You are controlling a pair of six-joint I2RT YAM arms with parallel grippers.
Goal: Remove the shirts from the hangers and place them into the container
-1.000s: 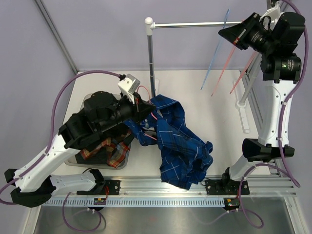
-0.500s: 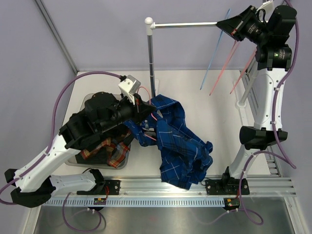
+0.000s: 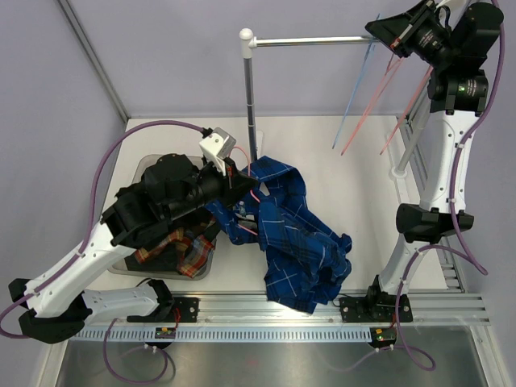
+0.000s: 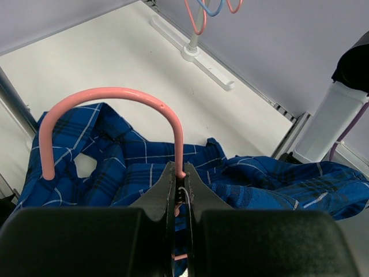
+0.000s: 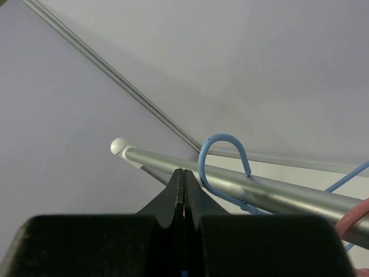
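A blue checked shirt [image 3: 298, 238] lies crumpled on the table right of the container [image 3: 122, 266], with a pink hanger [image 4: 109, 98] still inside it. My left gripper [image 3: 242, 184] is shut on that hanger's neck just below the hook, right above the shirt [image 4: 259, 184]. A red plaid shirt [image 3: 184, 251] lies in the container, partly under my left arm. My right gripper [image 3: 379, 29] is up at the rail [image 5: 271, 193], shut, with nothing visible between its fingers, just left of a blue hanger's hook [image 5: 222, 144]. Bare blue [image 3: 355, 97] and pink hangers [image 3: 377, 109] dangle from the rail.
The white-and-silver stand's post [image 3: 251, 105] rises behind the blue shirt, and its horizontal rail [image 3: 314, 39] runs right to my right gripper. Its white foot [image 3: 401, 173] lies along the right side of the table. A metal track [image 3: 322, 310] borders the near edge.
My right arm has moved its shut gripper slightly toward the back at the level of the rail. My left gripper has stayed about where it was with the pink hanger.
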